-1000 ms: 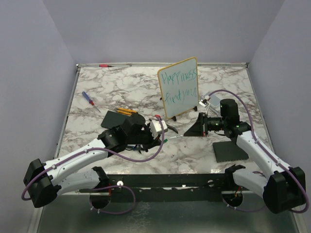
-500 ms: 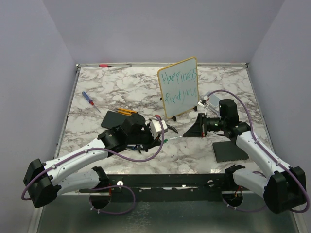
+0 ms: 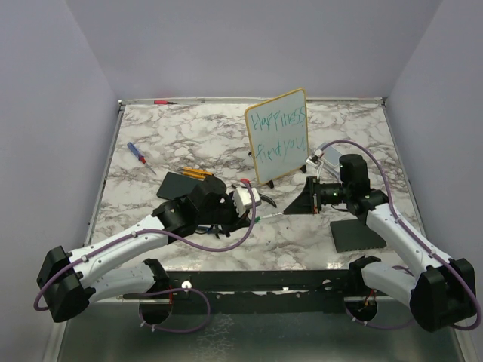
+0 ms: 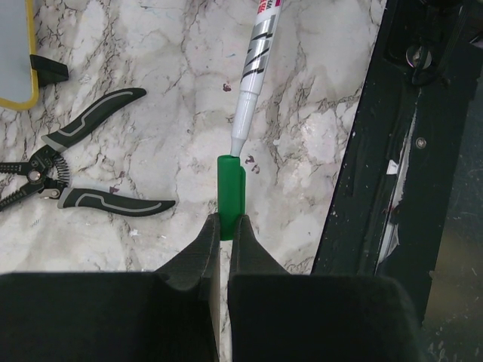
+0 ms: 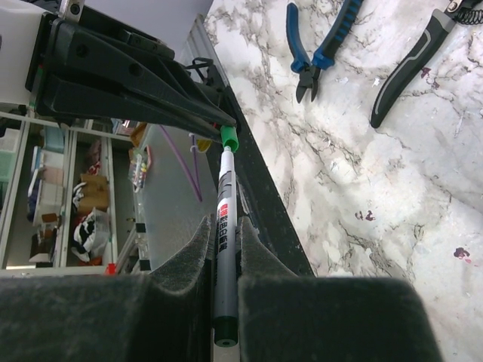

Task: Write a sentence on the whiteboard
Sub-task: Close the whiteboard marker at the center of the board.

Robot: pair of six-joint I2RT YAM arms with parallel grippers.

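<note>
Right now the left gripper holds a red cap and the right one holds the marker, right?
No. The cap in the left gripper is green, not red; the left wrist view shows it. The right gripper does hold the marker.

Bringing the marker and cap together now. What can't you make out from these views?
1. Left wrist: whether the marker tip is inside the green cap; the cap's rim hides it.
2. Left wrist: only a corner of the whiteboard shows; the frame edge cuts off the rest.
3. Top external: where tip meets cap is too small to judge.
</note>
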